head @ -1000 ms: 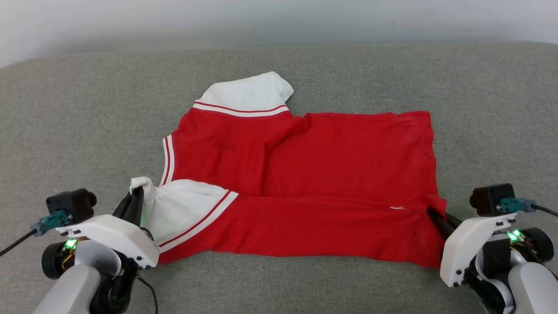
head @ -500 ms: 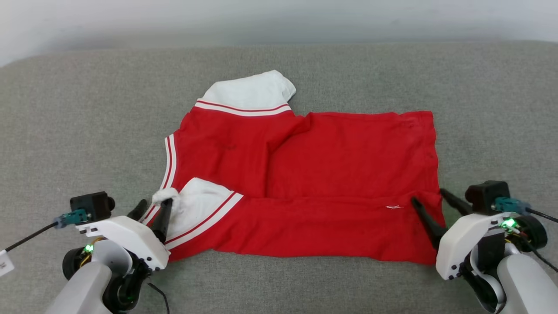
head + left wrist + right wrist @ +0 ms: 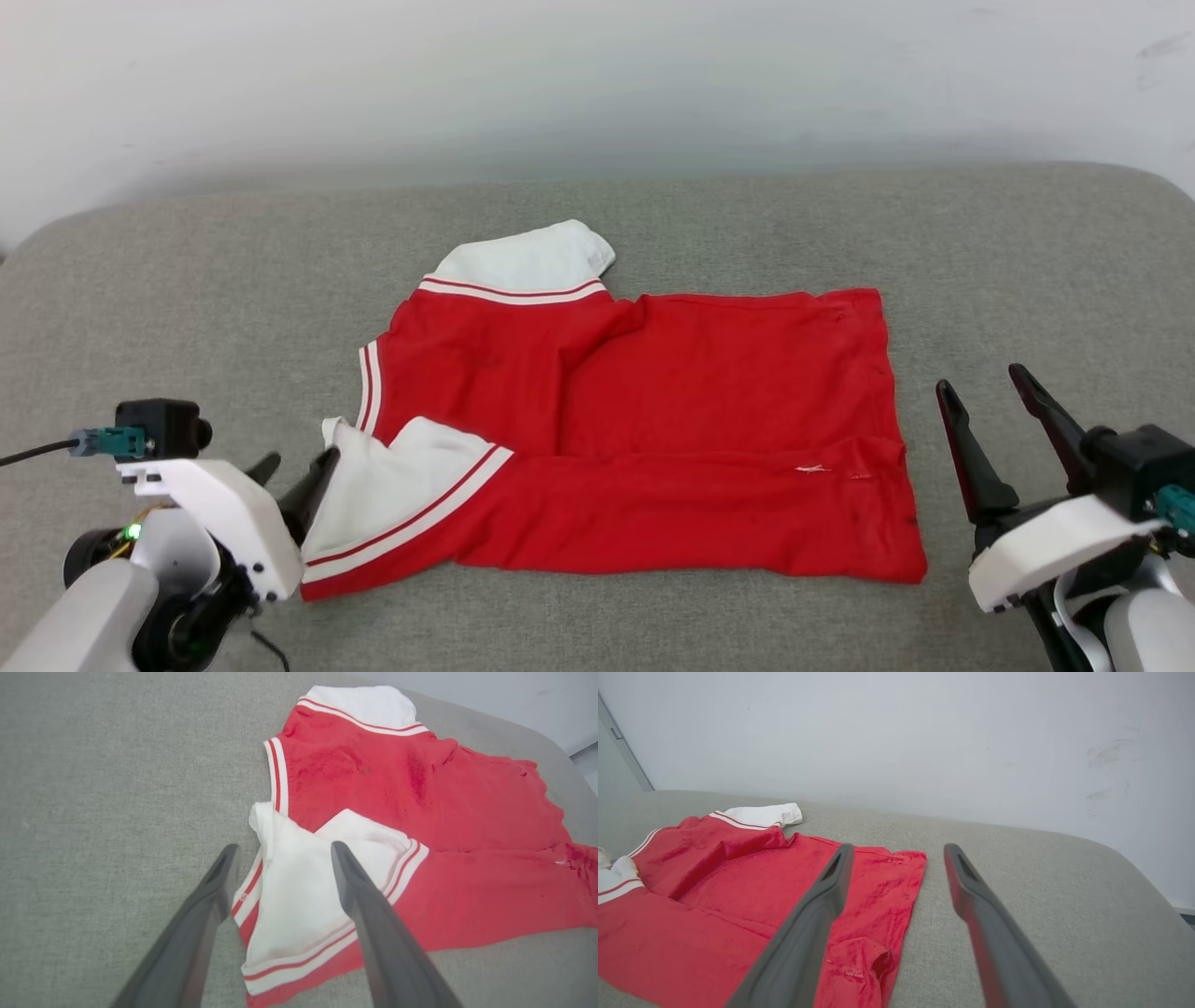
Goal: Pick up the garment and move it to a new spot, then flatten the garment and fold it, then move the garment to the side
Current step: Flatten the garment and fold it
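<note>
Lying between 2 spread-open claws, the garment [image 3: 653, 420] sits just beside the left claw [image 3: 299, 462], apart from the right claw [image 3: 980, 381].

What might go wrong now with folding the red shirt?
1. The left gripper stands open with its fingers right at the near white sleeve. Backing off carelessly might snag it and undo the fold in the red jersey T-shirt.
2. That sleeve's tip is bunched, so the next fold may trap a lump.
3. The far white sleeve sticks out past the body, so the folded shape could end up uneven.
</note>
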